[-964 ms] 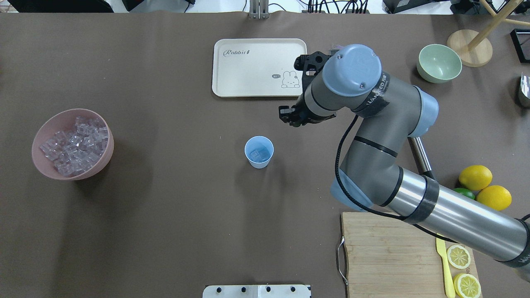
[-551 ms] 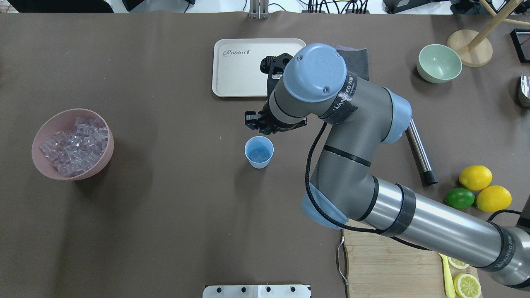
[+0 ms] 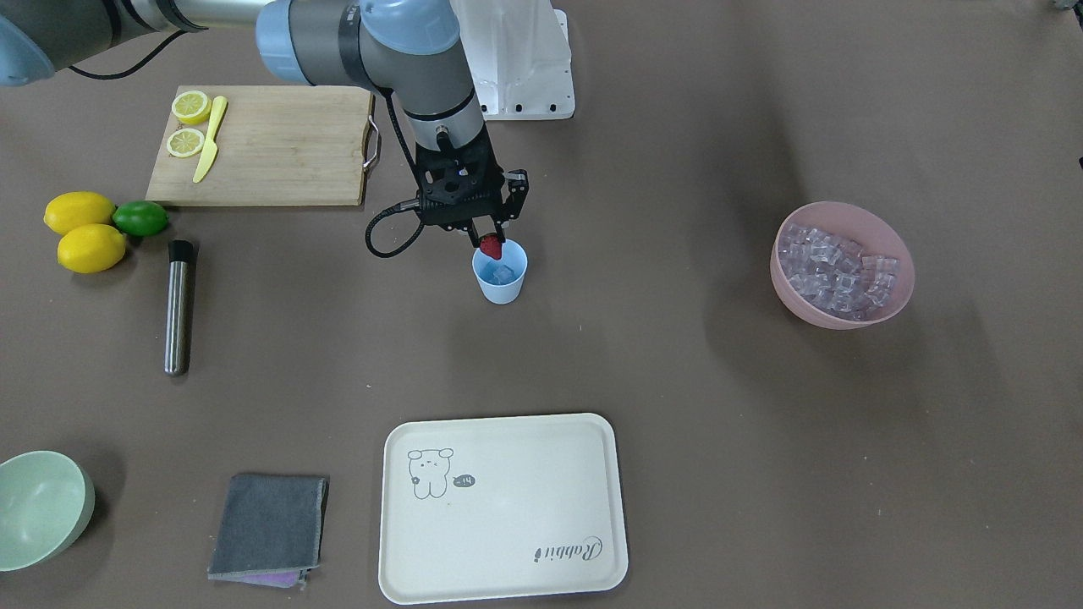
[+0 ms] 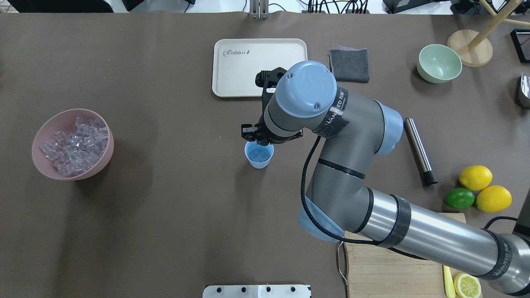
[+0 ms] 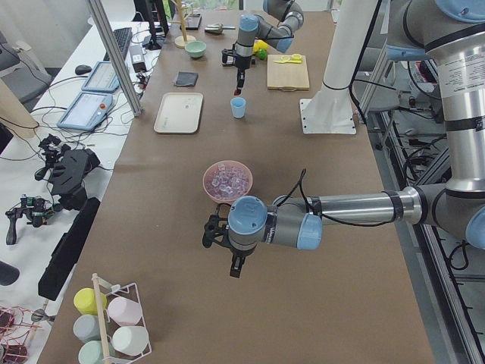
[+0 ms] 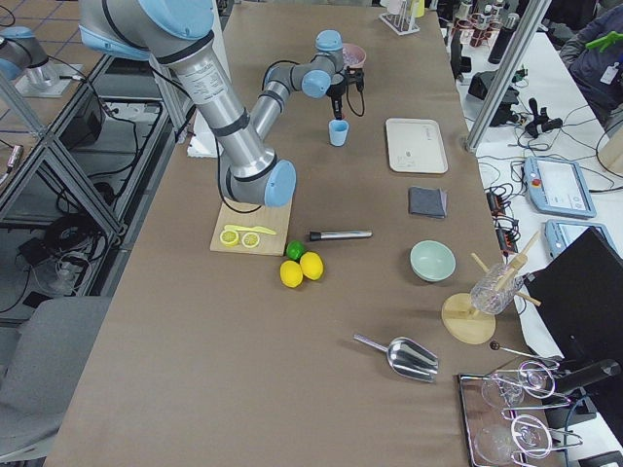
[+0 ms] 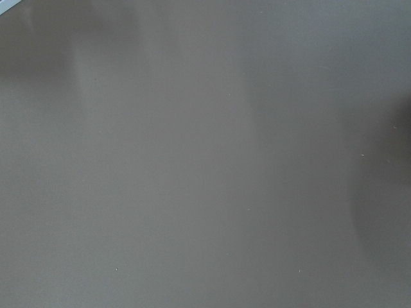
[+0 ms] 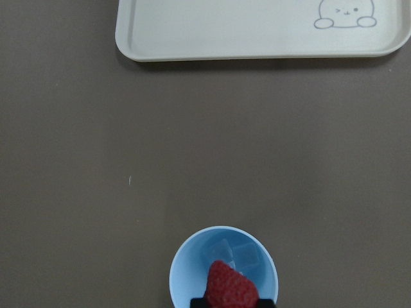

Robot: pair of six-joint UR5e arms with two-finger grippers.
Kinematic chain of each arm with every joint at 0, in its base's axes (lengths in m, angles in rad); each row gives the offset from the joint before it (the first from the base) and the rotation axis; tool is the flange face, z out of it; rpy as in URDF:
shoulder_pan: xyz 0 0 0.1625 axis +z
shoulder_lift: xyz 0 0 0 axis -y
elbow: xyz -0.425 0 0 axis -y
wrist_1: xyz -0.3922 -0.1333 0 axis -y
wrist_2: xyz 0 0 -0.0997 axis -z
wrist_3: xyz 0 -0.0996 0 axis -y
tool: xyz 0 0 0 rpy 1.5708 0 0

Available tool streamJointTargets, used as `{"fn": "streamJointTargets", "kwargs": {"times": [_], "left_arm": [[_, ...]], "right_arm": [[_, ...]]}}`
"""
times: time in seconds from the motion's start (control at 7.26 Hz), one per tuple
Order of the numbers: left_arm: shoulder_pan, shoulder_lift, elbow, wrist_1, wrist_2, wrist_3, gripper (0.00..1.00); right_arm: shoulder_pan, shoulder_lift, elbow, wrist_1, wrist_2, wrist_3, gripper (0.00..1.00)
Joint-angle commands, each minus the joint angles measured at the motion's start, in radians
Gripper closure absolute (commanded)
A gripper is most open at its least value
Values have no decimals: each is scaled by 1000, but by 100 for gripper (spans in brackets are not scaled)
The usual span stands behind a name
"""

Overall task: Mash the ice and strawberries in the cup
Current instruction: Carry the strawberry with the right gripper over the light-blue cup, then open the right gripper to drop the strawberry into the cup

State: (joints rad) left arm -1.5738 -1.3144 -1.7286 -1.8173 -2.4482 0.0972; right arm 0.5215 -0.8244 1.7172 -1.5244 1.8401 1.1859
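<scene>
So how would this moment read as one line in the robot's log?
right gripper: shut on small red strawberry | position: over small light-blue plastic cup | cup contents: clear ice cubes | strawberry: not yet released

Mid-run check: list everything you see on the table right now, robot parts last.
cup: one, light blue, table centre
pink bowl: one, robot's left side
ice: few clear cubes in cup, many in pink bowl
strawberry: one, red, at cup's mouth
tray: one, cream, beyond cup
cloth: one, grey, beside tray
green bowl: one, pale, far right
muddler: one, steel, black tip, right of cup
lemons: two, yellow, right edge
lime: one, green, beside lemons
cutting board: one, wooden, near right
lemon halves: two, on board
knife: one, yellow, on board
right pincer: shut on strawberry, over cup
left pincer: over bare table, left of pink bowl; state unclear
</scene>
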Motion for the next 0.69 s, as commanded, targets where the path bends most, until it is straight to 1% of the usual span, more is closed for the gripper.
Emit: {"fn": "streamJointTargets", "kwargs": {"times": [0.0, 0.28, 0.41, 0.55], "left_arm": [[0, 1, 3, -14, 0, -1, 1], [0, 7, 12, -1, 15, -2, 1], [0, 12, 17, 3, 14, -2, 1], [8, 0, 18, 30, 18, -4, 1]], "right_arm": [[-9, 2, 4, -9, -3, 1, 1], [24, 1, 21, -78, 65, 0, 1], [49, -2, 21, -80, 98, 0, 1], [66, -18, 24, -79, 103, -6, 0]]}}
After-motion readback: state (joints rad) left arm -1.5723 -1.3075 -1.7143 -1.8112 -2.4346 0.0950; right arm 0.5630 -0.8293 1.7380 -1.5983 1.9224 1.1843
